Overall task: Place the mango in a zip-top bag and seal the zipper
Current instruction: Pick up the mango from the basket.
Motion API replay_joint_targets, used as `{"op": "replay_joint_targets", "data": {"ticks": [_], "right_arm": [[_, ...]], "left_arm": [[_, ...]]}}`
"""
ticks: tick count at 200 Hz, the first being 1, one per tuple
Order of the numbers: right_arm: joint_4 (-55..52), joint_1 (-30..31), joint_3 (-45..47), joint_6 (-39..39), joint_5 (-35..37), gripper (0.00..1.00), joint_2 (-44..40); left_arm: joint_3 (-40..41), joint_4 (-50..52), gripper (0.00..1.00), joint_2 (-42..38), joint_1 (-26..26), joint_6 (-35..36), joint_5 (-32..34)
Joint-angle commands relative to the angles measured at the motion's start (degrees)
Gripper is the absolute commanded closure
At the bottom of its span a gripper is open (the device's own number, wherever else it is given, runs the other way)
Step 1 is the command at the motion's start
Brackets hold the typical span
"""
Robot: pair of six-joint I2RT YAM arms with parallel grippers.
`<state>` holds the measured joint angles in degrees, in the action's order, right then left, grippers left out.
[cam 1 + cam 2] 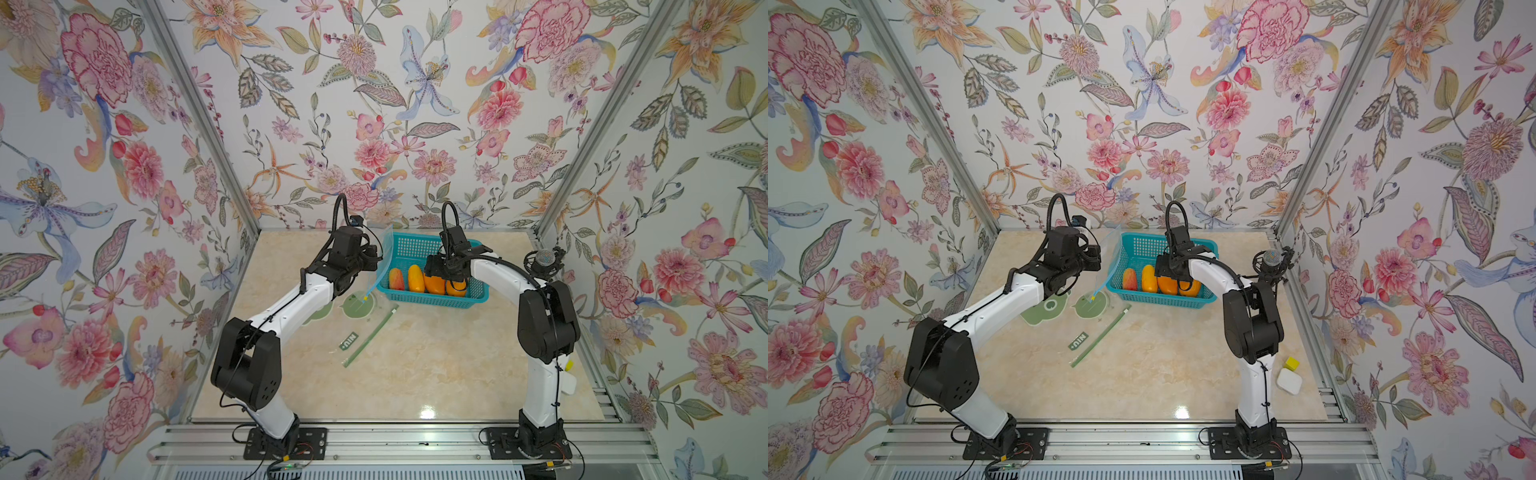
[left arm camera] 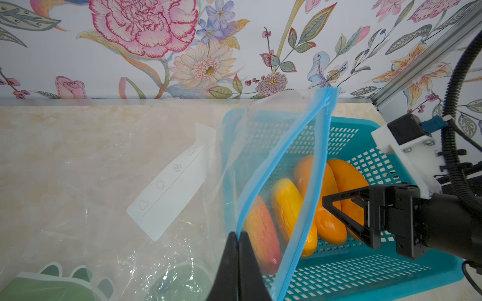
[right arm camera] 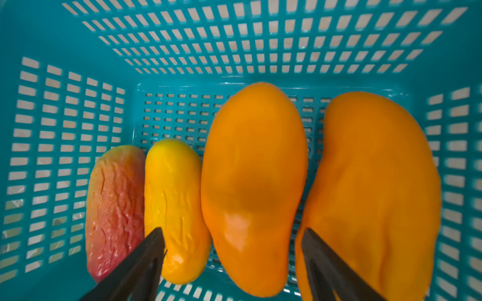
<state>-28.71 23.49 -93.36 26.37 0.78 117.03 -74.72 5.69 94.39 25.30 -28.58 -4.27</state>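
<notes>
L claw (image 2: 237,235): clenched tight, tips pinching the blue zipper strip (image 2: 280,163) of the clear plastic zip-top bag (image 2: 198,161). Bag hangs from that pinch w/ mouth gaping, just at 9 o'clock of the teal slotted plastic basket (image 1: 419,245) in both top views.

R claw (image 3: 232,234): jaws spread wide, nothing grasped, over the basket, straddling one end of the big orange mango (image 3: 255,169). One tip overlaps the small yellow mango (image 3: 172,195), the other the second big orange mango (image 3: 373,195); can't tell if they touch. Wrinkled red-green mango (image 3: 114,208) lies at the basket's 9 o'clock end. All four in basket, none in bag.

Hidden: in both top views the R wrist covers the R claw & part of the orange pair. Bag's lower part is cut off in L wrist view; clear film hard to trace vs. pale marble tabletop (image 1: 436,374).
</notes>
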Motion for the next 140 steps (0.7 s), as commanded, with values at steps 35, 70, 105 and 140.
{"op": "replay_joint_targets", "data": {"ticks": [35,70,105,140], "right_arm": [[-5.1,-0.3,-5.9,-1.4,5.1,0.11,6.1],[-6.2,-0.4,-9.4,-2.4,5.6,0.11,10.0],[-6.9,-0.3,-12.4,-3.5,4.9,0.11,13.6],[-7.3,-0.5,-13.5,-3.8,4.1,0.16,15.9]], "left_arm": [[2.0,-1.8,1.0,-3.2,-0.8,-2.0,1.1],[1.9,-2.0,1.0,-3.2,-0.9,-2.1,1.0],[1.9,-2.1,1.0,-3.2,-1.0,-2.2,1.1],[1.7,-2.3,1.0,-3.1,-1.0,-2.6,0.8]]}}
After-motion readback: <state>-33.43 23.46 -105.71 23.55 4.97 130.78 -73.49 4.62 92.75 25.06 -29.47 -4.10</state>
